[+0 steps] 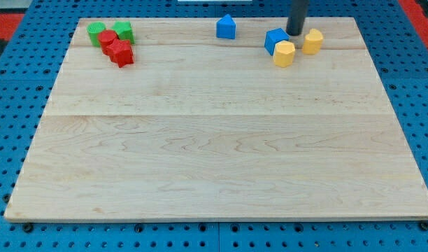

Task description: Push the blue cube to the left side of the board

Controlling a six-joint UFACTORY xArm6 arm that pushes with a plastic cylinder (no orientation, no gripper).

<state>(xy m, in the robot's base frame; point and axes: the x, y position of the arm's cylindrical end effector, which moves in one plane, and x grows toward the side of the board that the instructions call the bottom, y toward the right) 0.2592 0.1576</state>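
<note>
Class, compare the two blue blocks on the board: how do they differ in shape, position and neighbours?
The blue cube looks boxy, while the other blue block has a peaked, house-like top. The blue cube lies toward the view's right; the other blue block sits near the top centre. The blue cube touches a yellow block and has my tip just to its right; the other blue block stands alone. Both are blue and lie near the board's top edge.
</note>
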